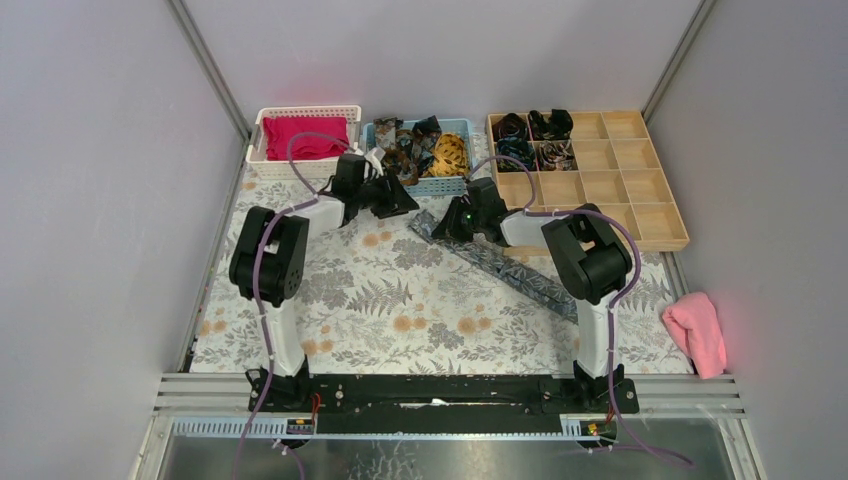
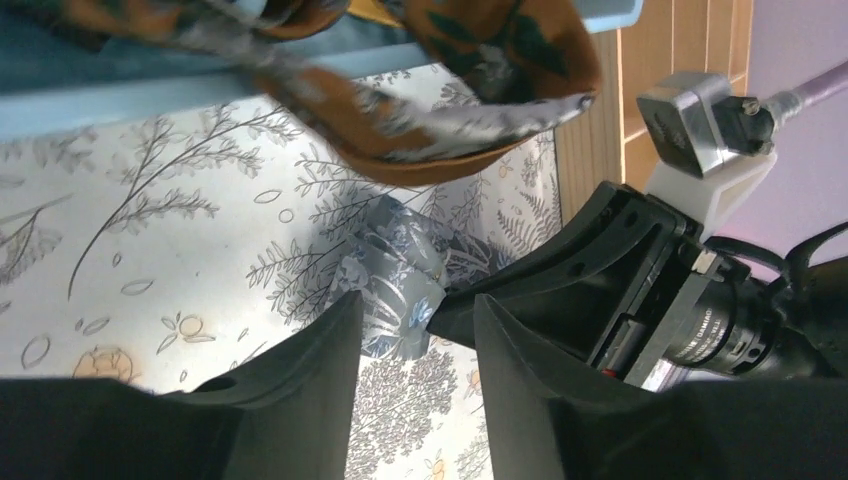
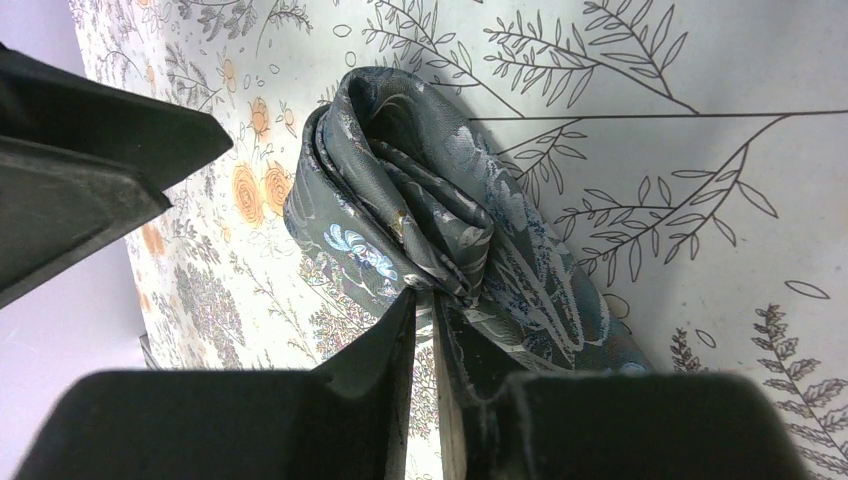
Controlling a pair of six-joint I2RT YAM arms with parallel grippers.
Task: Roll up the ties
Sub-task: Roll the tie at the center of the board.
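A long grey patterned tie [image 1: 520,275] lies diagonally across the floral mat, its far end folded into a loose coil [image 3: 400,200]. My right gripper [image 3: 425,295] is shut on a fold at the base of that coil. In the top view it sits at the tie's upper end [image 1: 452,222]. My left gripper [image 2: 418,300] stands open just beside the coil [image 2: 395,285]. There is nothing between its fingers [image 2: 320,360]. It is next to the blue basket in the top view [image 1: 395,198]. More ties [image 1: 420,145] lie heaped in that basket, and one orange-brown tie [image 2: 450,130] hangs over its edge.
A blue basket [image 1: 455,186] sits at the back middle. A white basket [image 1: 262,135] with magenta cloth stands left of it. A wooden compartment tray [image 1: 640,190] at back right holds several rolled ties [image 1: 530,135]. A pink cloth [image 1: 695,330] lies off the mat's right edge.
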